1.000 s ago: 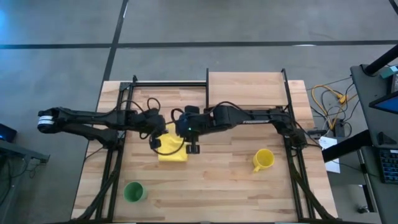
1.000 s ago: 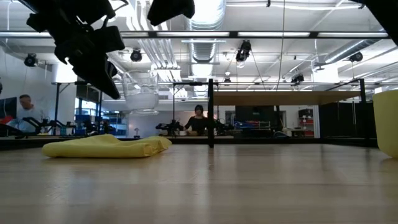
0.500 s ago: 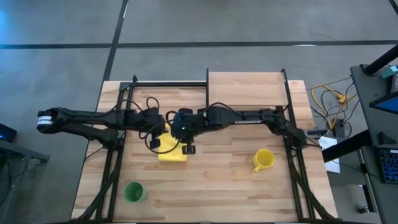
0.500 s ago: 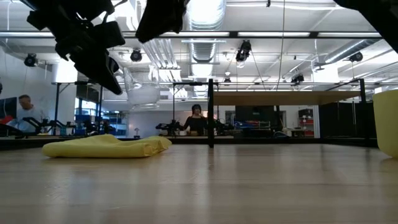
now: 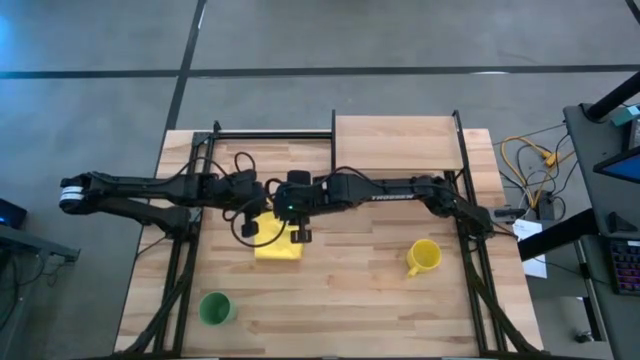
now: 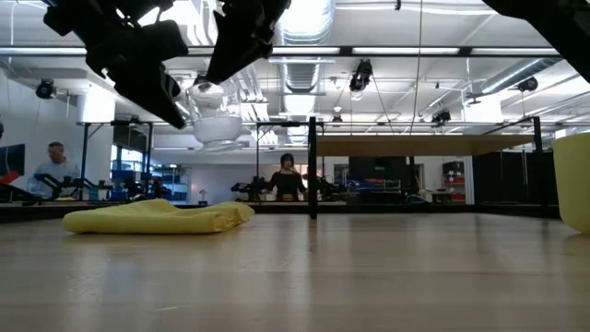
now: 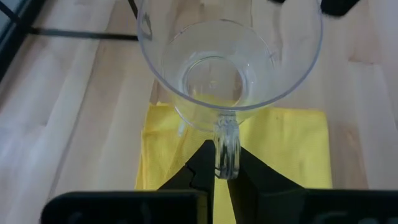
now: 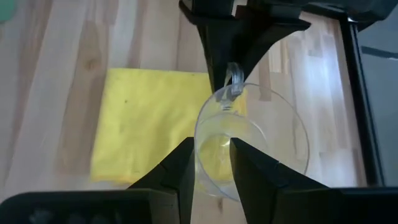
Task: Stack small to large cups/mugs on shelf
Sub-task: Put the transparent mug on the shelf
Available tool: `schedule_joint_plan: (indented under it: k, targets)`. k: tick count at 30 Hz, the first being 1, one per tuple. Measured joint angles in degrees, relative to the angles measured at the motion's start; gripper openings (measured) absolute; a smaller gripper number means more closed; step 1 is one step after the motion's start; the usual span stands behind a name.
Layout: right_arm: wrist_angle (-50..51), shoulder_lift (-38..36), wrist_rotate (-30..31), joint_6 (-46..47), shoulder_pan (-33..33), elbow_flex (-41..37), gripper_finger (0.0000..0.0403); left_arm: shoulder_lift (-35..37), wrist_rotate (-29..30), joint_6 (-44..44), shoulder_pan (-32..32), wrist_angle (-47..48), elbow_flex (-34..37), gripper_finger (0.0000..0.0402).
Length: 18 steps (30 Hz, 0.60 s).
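The left gripper (image 7: 216, 167) pinches the clear cup (image 7: 227, 68) by its handle, above the yellow cloth (image 5: 277, 240). The right gripper (image 8: 209, 163) straddles the cup's rim, its fingers narrowly parted. On the slatted table (image 5: 350, 310), the yellow mug (image 5: 423, 256) and green cup (image 5: 214, 308) stand well apart from the cloth; the shelf (image 5: 395, 142) lies beyond. People sit in the room behind.

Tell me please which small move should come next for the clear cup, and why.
Probably the right tool should close on the clear cup's rim. The left tool holds the cup by its handle above the yellow cloth, and the right tool's fingers straddle the rim, one inside and one outside, not visibly gripping. That looks like a handover.
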<state>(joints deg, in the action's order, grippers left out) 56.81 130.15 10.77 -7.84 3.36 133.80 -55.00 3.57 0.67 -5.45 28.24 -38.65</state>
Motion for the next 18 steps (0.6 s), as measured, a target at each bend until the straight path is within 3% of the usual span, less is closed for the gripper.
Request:
schedule_joint_plan:
  k: [18]
  targets:
    - [-0.1, 0.9, -0.1, -0.1, 0.0, 0.0, 0.0092, 0.0, 0.0, 0.2, -0.1, 0.0, -4.1, 0.0011]
